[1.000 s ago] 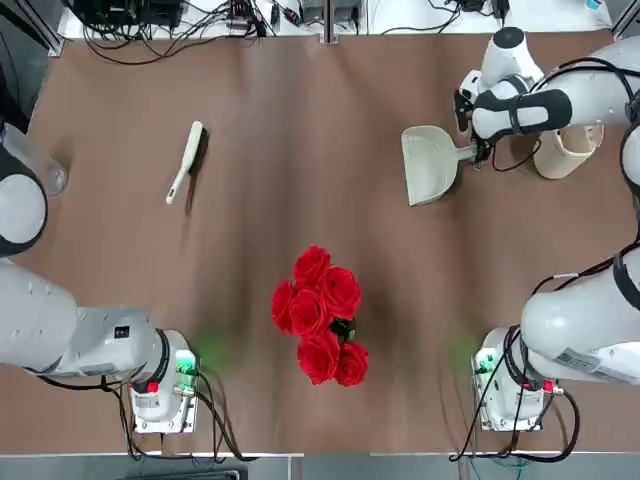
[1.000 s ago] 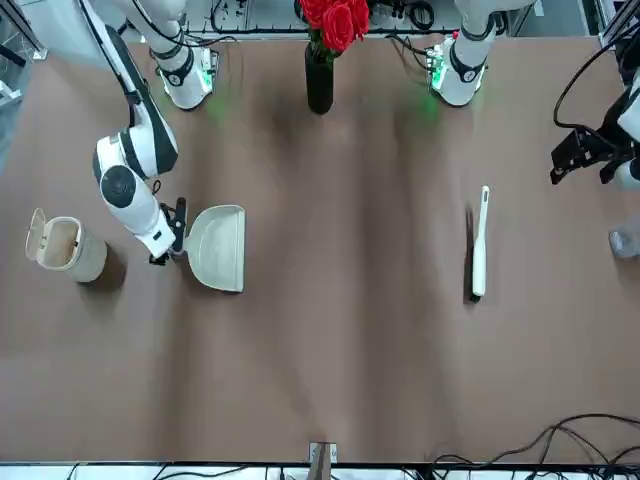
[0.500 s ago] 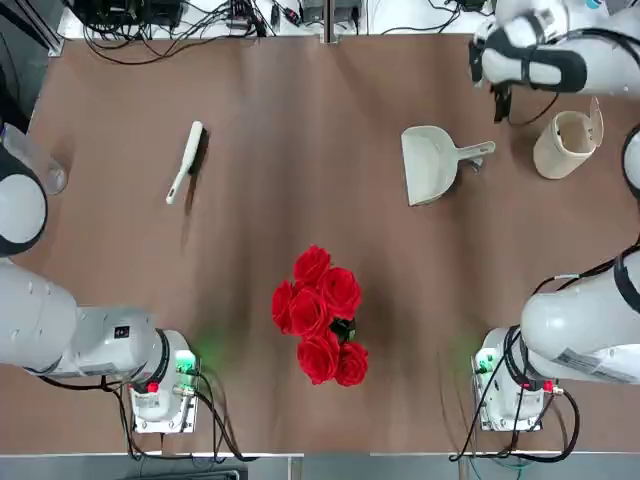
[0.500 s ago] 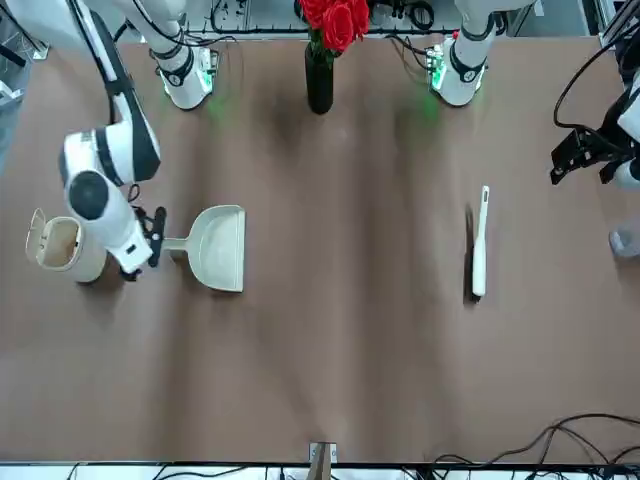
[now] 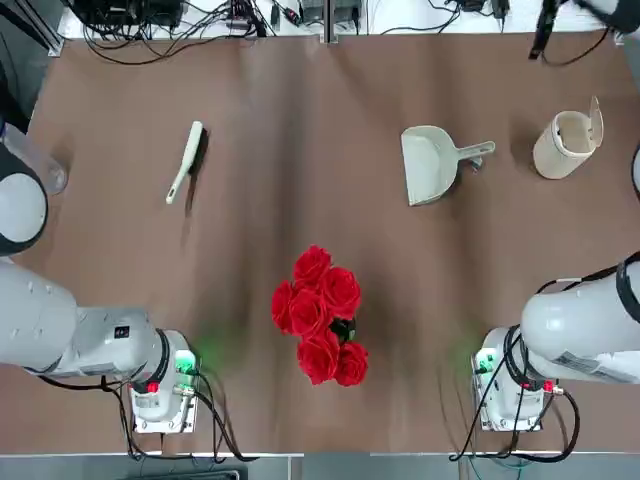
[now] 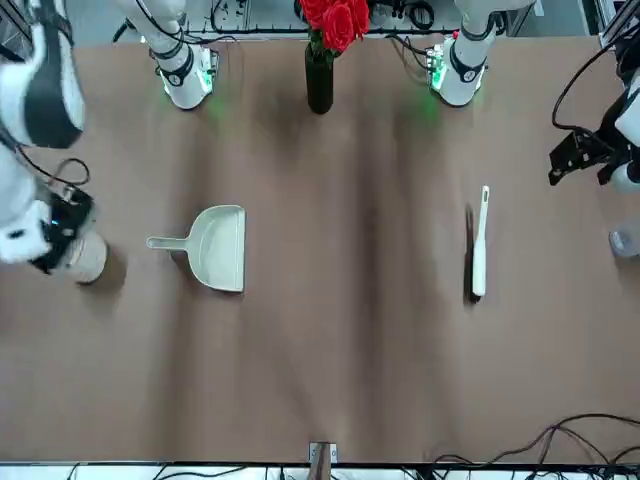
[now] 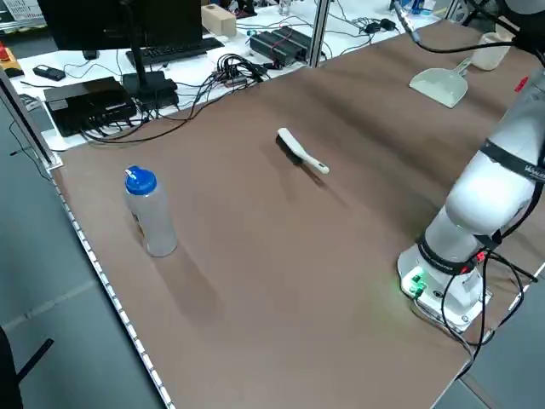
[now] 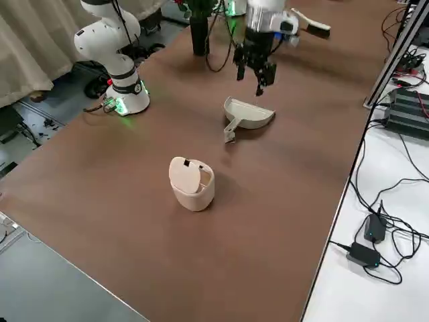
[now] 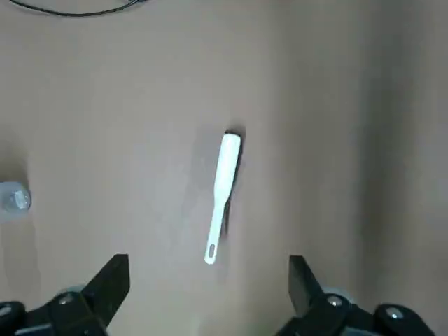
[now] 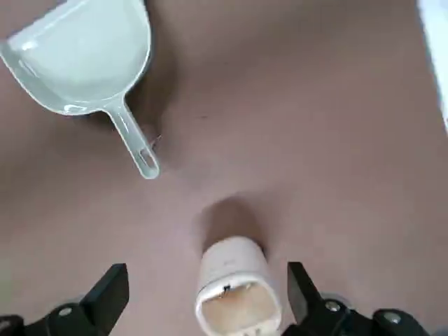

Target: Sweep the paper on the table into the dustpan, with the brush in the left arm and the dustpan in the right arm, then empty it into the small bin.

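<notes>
Table [image 5: 300,200]: evenly and fairly brightly lit; broad, soft dark bands run from the far edge toward the robot's edge.
Robot's edge: faint green glow beside both arm bases [image 5: 180,375].
Beyond far edge: white surface [image 7: 247,43] looks very bright.
Brush [image 9: 224,168]: soft-edged shadow alongside.
Dustpan [image 10: 91,56]: small glints on its rim; diffuse shadow beneath.
Small bin [image 10: 238,287]: blurry-edged shadow.
Bottle [image 7: 151,209]: long, faint shadow.
</notes>
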Tool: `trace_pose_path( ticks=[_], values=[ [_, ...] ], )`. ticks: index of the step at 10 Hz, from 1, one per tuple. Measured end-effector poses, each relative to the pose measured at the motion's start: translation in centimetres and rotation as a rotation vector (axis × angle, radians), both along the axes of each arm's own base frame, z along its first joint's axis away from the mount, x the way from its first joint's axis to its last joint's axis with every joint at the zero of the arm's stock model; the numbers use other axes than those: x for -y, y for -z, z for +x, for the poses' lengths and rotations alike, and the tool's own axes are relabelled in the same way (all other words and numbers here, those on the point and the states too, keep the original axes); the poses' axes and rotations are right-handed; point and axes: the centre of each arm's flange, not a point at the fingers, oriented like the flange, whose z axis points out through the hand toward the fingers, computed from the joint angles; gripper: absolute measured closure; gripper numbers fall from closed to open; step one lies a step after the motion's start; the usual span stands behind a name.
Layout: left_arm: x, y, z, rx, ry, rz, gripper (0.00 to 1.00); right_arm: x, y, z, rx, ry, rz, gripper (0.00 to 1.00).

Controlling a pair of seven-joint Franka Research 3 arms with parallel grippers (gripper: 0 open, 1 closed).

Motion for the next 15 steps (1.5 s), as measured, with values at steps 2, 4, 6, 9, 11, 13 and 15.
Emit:
trace_pose_path(
  ticks=[2,4,6,9,11,13,15],
  values=[
    [-0.1,0.3,0.2,-0.006,-0.001,0.000,0.00,-1.5,-4.1,-0.3,0.060,0.208,-0.001,0.04],
    [-0.1,0.4,0.2,-0.007,-0.001,0.000,0.00,-3.7,-6.5,-1.2,0.083,0.444,0.021,0.04],
    [-0.1,0.4,0.2,-0.007,-0.001,0.000,0.00,-5.3,-10.1,-2.7,0.174,0.694,0.031,0.00],
    [0.0,0.4,0.2,-0.007,0.001,0.000,0.00,-3.4,-13.6,-6.7,0.160,0.891,0.080,0.00],
    [0.1,0.4,0.2,-0.007,0.003,0.000,0.00,0.3,-12.8,-8.3,0.130,0.970,0.120,0.00],
    [0.1,0.4,0.2,-0.008,0.003,0.000,0.00,0.9,-11.6,-8.6,0.118,0.987,0.120,0.00],
    [0.1,0.4,0.2,-0.007,0.002,0.000,0.00,0.9,-11.4,-8.5,0.116,0.993,0.118,0.00]
  ],
)
